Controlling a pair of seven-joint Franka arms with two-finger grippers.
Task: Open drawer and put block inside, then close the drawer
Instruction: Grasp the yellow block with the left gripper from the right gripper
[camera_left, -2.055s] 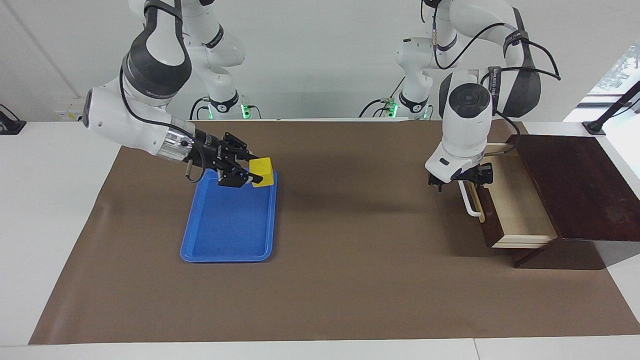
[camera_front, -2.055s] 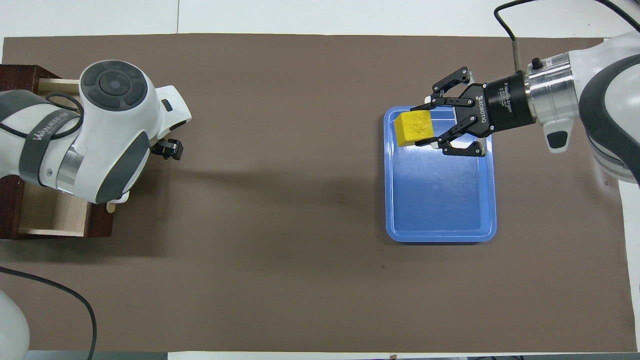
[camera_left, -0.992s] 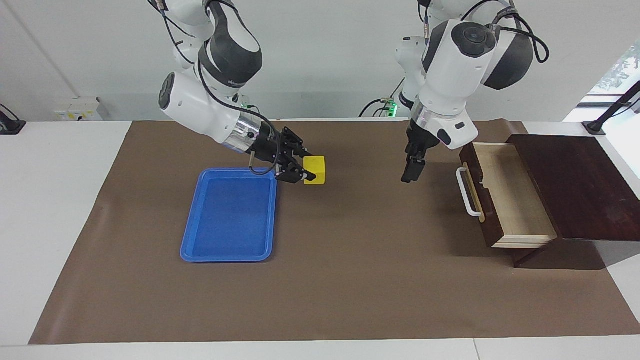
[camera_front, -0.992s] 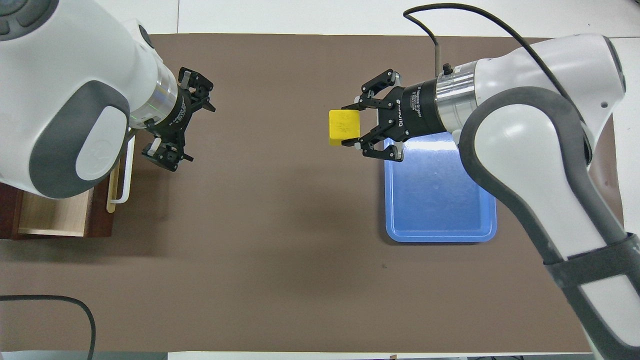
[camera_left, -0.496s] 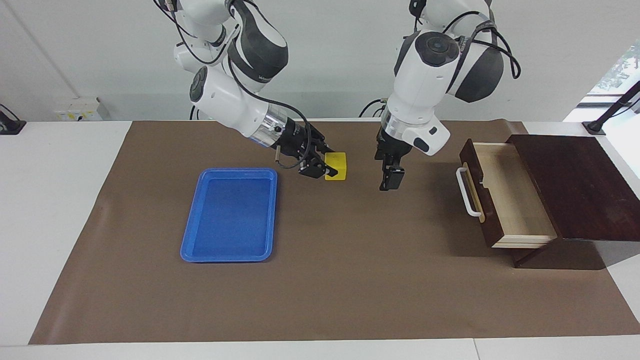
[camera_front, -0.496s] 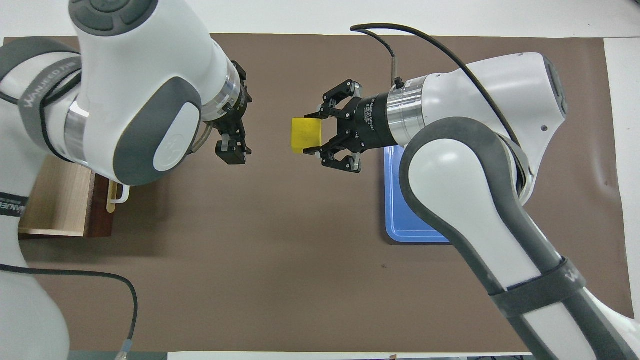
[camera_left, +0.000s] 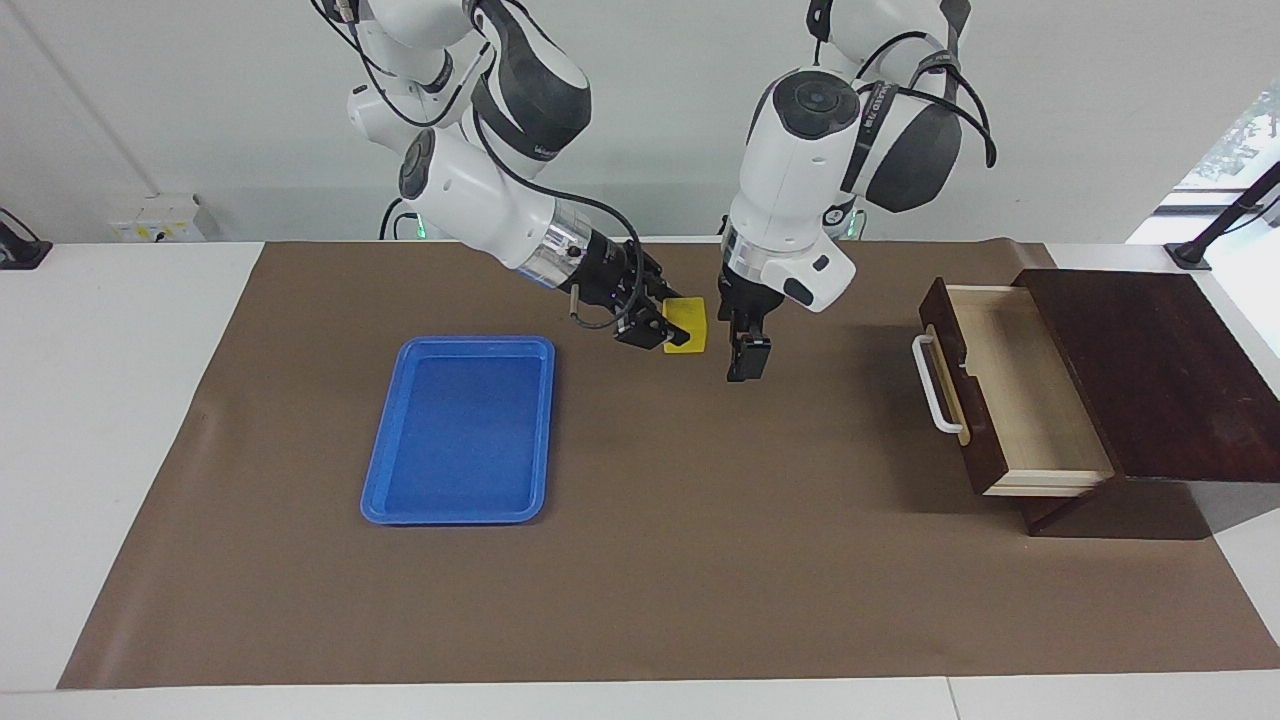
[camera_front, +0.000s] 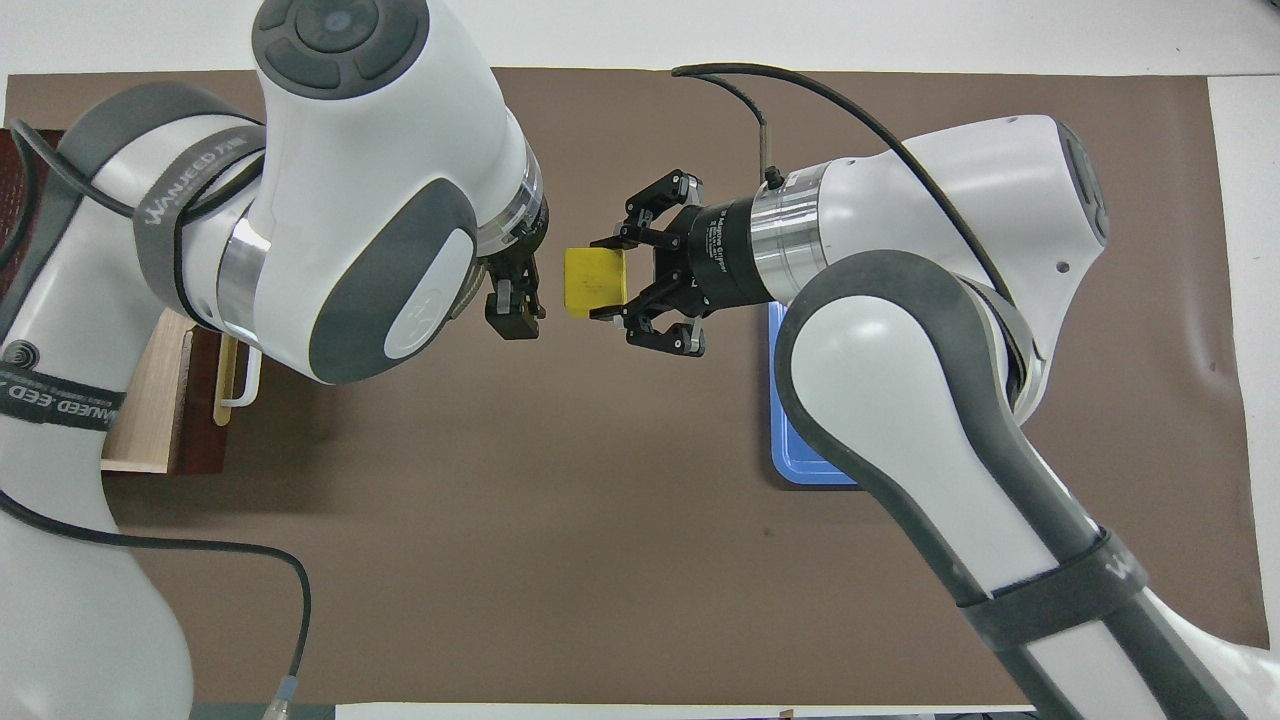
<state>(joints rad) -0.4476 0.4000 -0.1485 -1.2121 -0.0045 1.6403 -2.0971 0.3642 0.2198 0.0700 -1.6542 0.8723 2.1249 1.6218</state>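
- The block (camera_left: 687, 325), a small bright yellow cube with flat faces and crisp edges, is pinched in the right hand (camera_left: 660, 330), up in the air over the brown mat (camera_left: 640, 560) near the middle of the counter (camera_left: 110, 330).
- A couple of seconds ago that hand had it over the blue tray (camera_left: 458, 430); since then it has carried the block clear of the tray and toward the left arm's end.
- The left hand (camera_left: 748, 358) was down at the drawer's handle then; now it hangs just beside the block, fingers pointing down. I cannot tell how far apart they are.
- To me this looks like a handover shaping up in mid-air; the two hands are close but not touching.
- The drawer (camera_left: 1010, 390) stands pulled out at the left arm's end of the counter, so the opening is done; dropping the block in and closing remain.
- The drawer is dark polished wood outside, pale bare wood inside, with a white bar handle (camera_left: 932, 385).
- The tray is glossy moulded plastic with rounded corners and a raised rim, and the mat looks matte and slightly creased.
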